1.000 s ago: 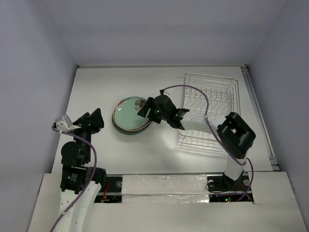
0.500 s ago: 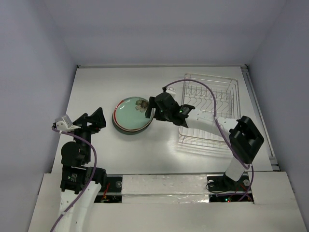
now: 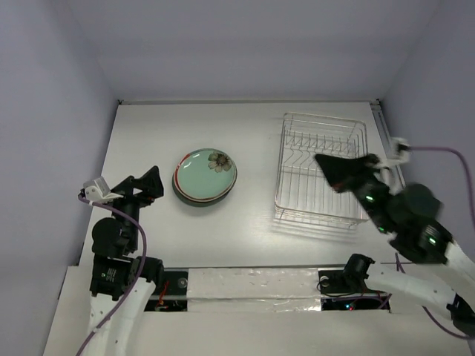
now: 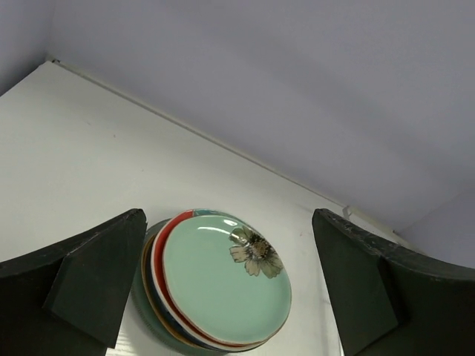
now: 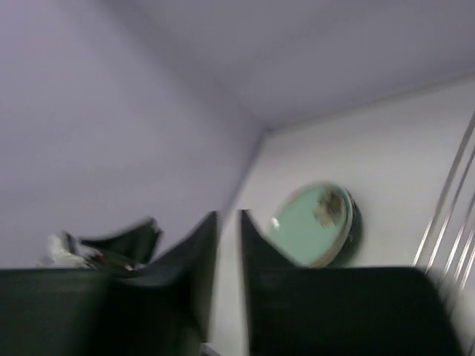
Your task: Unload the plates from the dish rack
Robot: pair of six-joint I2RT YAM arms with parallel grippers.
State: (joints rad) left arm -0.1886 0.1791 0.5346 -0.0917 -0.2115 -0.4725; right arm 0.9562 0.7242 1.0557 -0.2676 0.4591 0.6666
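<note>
The plates (image 3: 205,176) are gathered in 1 stack on the white counter (image 3: 148,133), to the left of the dish rack (image 3: 320,174) and well apart from it. The top plate (image 4: 223,285) is pale green, and 1 brown-centred flower (image 4: 256,252) is painted near its far rim. A red rim, a blue-and-white rim and a darker teal rim are seen beneath it in the left wrist view.

The left arm (image 3: 115,237) is folded close to its base at the near left of the counter. Its end effector (image 3: 151,183) is pointed toward the stack from the near left, close to it but not touching. Its 2 fingers (image 4: 96,282) are spread wide apart, the stack is framed between them in the wrist view, and nothing is held.

The right arm (image 3: 415,230) is raised high toward the overhead camera and is reached in from the near right. Its end effector (image 3: 320,158) is tapered to a point and is seen over the right half of the rack. In the blurred right wrist view its 2 fingers (image 5: 197,259) are drawn almost together, with only a thin slit left between them, and nothing is gripped. Beyond them the stack is seen lying flat, with the rack's wires at the right edge of that view. A purple cable (image 3: 438,150) is trailed from the right wrist.
</note>
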